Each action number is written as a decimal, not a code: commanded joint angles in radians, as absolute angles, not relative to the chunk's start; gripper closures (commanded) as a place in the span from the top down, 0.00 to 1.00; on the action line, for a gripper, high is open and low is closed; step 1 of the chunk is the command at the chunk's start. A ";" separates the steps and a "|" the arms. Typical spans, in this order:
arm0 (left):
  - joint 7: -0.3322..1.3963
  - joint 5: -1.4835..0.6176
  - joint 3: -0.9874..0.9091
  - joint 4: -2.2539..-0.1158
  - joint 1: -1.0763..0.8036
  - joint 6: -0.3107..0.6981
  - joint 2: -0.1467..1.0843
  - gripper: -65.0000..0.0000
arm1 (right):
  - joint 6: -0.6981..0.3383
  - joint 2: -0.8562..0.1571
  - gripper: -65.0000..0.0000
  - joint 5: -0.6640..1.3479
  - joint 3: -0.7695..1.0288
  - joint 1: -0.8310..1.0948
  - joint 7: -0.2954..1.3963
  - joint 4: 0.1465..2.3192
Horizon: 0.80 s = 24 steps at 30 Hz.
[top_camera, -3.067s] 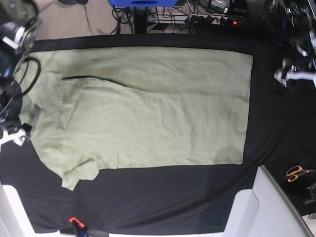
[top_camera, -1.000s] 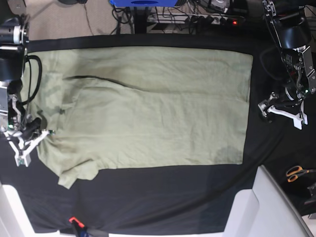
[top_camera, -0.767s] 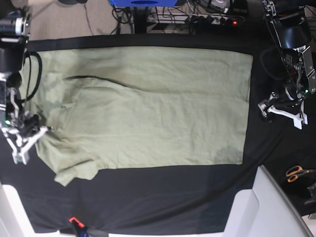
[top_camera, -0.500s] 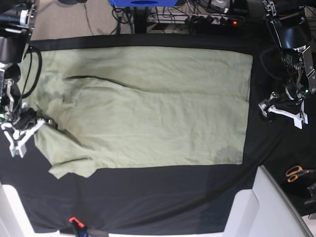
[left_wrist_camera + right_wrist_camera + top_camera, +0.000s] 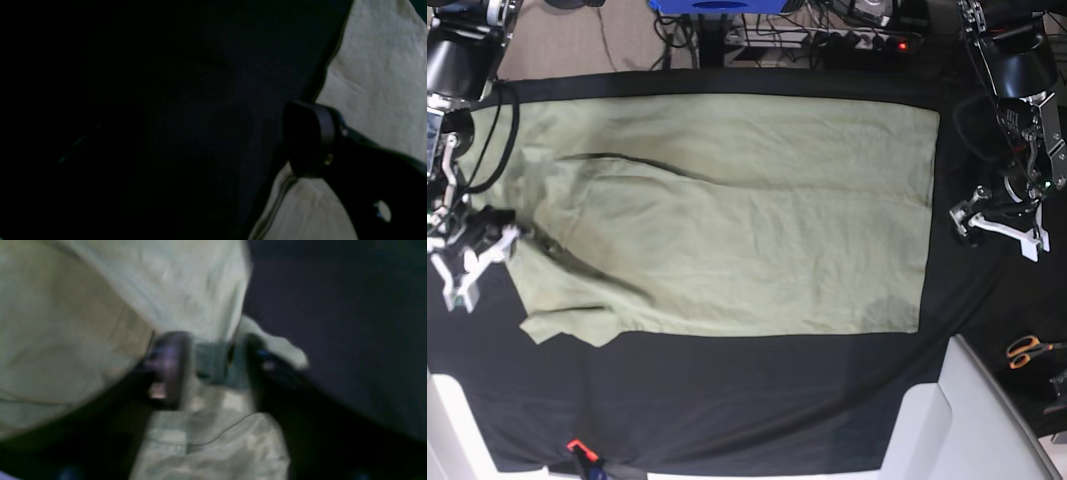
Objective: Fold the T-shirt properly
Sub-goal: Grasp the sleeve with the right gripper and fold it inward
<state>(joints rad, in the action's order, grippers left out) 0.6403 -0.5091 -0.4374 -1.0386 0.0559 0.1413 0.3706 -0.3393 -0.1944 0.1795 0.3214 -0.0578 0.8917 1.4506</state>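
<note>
A: Biggest first. What's on the table?

B: Black tablecloth (image 5: 757,400) over the whole top. The T-shirt (image 5: 747,210) lies flat on it, pale sage green, taking up most of the cloth from top edge to about mid-table. Collar end toward the base view's left, straight hem toward its right. One long crease runs across the upper part. Lower left corner, the sleeve, sticks out as a flattened point.

A: Arms?

B: Right arm on the base view's left, w/ black cables looping down beside the shirt. Left arm on the view's right, well off the shirt, over bare cloth.

A: Right gripper?

B: Right gripper (image 5: 472,262) sits at the shirt's left edge. Wrist view is blurred, but the two fingers (image 5: 166,370) stand apart w/ shirt fabric bunched btwn them. Can't tell if they touch it or pinch it.

A: Left gripper?

B: Left gripper (image 5: 997,222) is just past the hem, not touching the shirt. Its wrist cam is very dark; only one finger pad (image 5: 308,138) shows, hanging over the hem edge. Jaws spread wide, nothing in them.

A: Small stuff?

B: Orange-handled scissors (image 5: 1030,350) far right, near a white panel (image 5: 972,420). Small orange-tipped item (image 5: 577,447) at the bottom edge, can't tell what it is.
</note>
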 commanded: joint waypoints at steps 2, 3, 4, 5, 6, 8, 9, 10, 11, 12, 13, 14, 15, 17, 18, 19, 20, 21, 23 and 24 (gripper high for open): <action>0.625 -0.518 -0.443 -1.055 0.070 0.143 0.392 1.00 | -0.344 -0.199 0.64 0.189 0.325 -0.093 0.872 1.494; 0.625 -0.518 -0.443 -1.055 0.070 0.143 0.392 1.00 | -0.344 -0.199 0.64 0.188 0.325 -0.119 0.862 1.484; 0.625 -0.518 -0.443 -1.055 0.070 0.143 0.392 1.00 | -0.344 -0.199 0.64 0.188 0.323 -0.145 0.840 1.452; 0.625 -0.518 -0.443 -1.055 0.070 0.143 0.392 1.00 | -0.344 -0.200 0.64 0.188 0.317 -0.173 0.814 1.403; 0.625 -0.518 -0.443 -1.055 0.070 0.143 0.392 1.00 | -0.348 -0.202 0.64 0.188 0.315 -0.217 0.777 1.331; 0.625 -0.518 -0.443 -1.055 0.070 0.143 0.392 1.00 | -0.352 -0.214 0.64 0.186 0.317 -0.309 0.710 1.142; 0.625 -0.518 -0.443 -1.055 0.070 0.143 0.392 1.00 | -0.352 -0.231 0.64 0.186 0.315 -0.352 0.674 1.050; 0.625 -0.518 -0.443 -1.055 0.070 0.143 0.392 1.00 | -0.352 -0.242 0.64 0.186 0.315 -0.397 0.631 0.944; 0.625 -0.518 -0.443 -1.055 0.070 0.143 0.392 1.00 | -0.352 -0.252 0.64 0.186 0.315 -0.435 0.585 0.849; 0.625 -0.518 -0.443 -1.055 0.070 0.143 0.392 1.00 | -0.352 -0.259 0.64 0.186 0.314 -0.472 0.532 0.751; 0.625 -0.518 -0.443 -1.055 0.070 0.143 0.392 1.00 | -0.352 -0.271 0.64 0.186 0.314 -0.504 0.483 0.673; 0.625 -0.518 -0.443 -1.055 0.070 0.143 0.394 1.00 | -0.352 -0.283 0.64 0.186 0.314 -0.536 0.430 0.588; 0.625 -0.518 -0.443 -1.055 0.068 0.143 0.395 1.00 | -0.352 -0.292 0.64 0.186 0.314 -0.564 0.384 0.513; 0.625 -0.518 -0.443 -1.055 0.059 0.143 0.398 1.00 | -0.352 -0.308 0.64 0.186 0.314 -0.602 0.312 0.404; 0.625 -0.518 -0.443 -1.055 0.059 0.143 0.398 1.00 | -0.352 -0.312 0.64 0.186 0.314 -0.616 0.282 0.364; 0.625 -0.518 -0.443 -1.055 0.059 0.143 0.398 1.00 | -0.352 -0.312 0.64 0.186 0.312 -0.625 0.257 0.334; 0.625 -0.518 -0.443 -1.055 0.059 0.143 0.398 1.00 | -0.352 -0.312 0.65 0.186 0.312 -0.630 0.243 0.311; 0.625 -0.518 -0.443 -1.055 0.059 0.143 0.398 1.00 | -0.352 -0.312 0.65 0.186 0.312 -0.631 0.239 0.297; 0.625 -0.518 -0.443 -1.055 0.059 0.143 0.397 1.00 | -0.352 -0.308 0.65 0.186 0.312 -0.628 0.237 0.288; 0.625 -0.518 -0.443 -1.055 0.059 0.143 0.397 1.00 | -0.352 -0.305 0.65 0.186 0.312 -0.625 0.237 0.288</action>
